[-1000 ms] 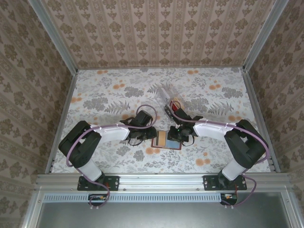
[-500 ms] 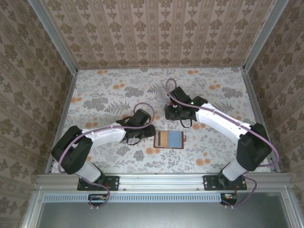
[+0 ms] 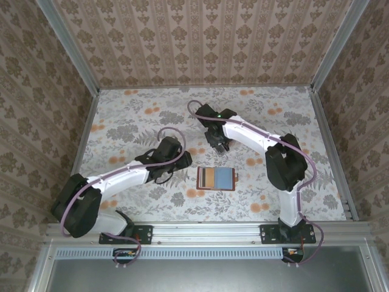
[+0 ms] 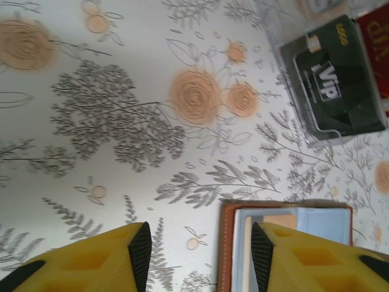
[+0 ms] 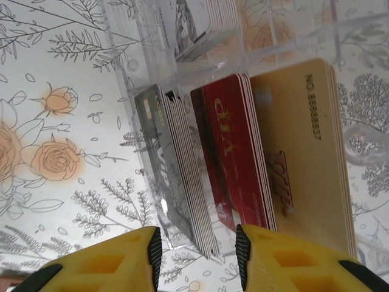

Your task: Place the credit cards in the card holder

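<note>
The card holder point(image 3: 216, 178) lies open and flat on the table, a brown-edged wallet with tan and blue inner panels. In the left wrist view its brown border point(image 4: 225, 243) lies on the table under the gap of my left gripper point(image 4: 200, 258), which is open and holds nothing. The credit cards stand in stacks in a clear rack: dark grey point(image 5: 170, 176), red point(image 5: 231, 158) and cream point(image 5: 304, 152). My right gripper point(image 5: 198, 258) is open just above the near ends of the grey and red stacks, with nothing in it. The grey cards point(image 4: 334, 79) also show ahead of the left gripper.
The clear acrylic rack point(image 5: 152, 36) has several compartments, with another card stack point(image 5: 206, 24) further back. The right arm point(image 3: 255, 137) reaches across the middle of the floral tabletop point(image 3: 121, 121). Patterned walls close in the table on three sides.
The right gripper left the card holder and swung back to the rack. The left gripper drew back to the left of the holder and opened. The holder now lies uncovered.
</note>
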### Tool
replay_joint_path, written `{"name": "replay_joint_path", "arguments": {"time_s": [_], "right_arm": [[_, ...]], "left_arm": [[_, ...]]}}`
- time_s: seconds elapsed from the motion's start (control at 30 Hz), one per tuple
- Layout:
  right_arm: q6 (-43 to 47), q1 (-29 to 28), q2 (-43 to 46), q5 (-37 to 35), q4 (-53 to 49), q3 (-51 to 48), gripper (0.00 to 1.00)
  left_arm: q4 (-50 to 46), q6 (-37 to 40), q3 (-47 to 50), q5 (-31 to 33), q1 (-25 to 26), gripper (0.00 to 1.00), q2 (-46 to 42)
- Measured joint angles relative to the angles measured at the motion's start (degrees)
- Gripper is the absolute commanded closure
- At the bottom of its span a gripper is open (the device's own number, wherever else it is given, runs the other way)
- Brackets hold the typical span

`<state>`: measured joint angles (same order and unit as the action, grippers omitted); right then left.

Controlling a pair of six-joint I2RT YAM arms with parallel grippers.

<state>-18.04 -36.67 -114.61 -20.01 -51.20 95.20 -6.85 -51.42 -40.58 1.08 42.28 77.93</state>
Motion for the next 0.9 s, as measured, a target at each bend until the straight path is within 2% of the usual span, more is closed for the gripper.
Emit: {"name": "replay_joint_path", "arguments": {"time_s": [0.43,0.9], "right_arm": [[3.6,-2.7,-9.6,-8.8,-3.2,7.1,0.59],[5.1,-5.0,-14.5,-20.6,-3.4,8.0,0.57]], "left_arm": [[1.2,-1.4,4.3,1.2,-2.7,0.46,-4.3],[1.7,-2.6,6.4,1.3,-4.1,0.45,-6.5]]}}
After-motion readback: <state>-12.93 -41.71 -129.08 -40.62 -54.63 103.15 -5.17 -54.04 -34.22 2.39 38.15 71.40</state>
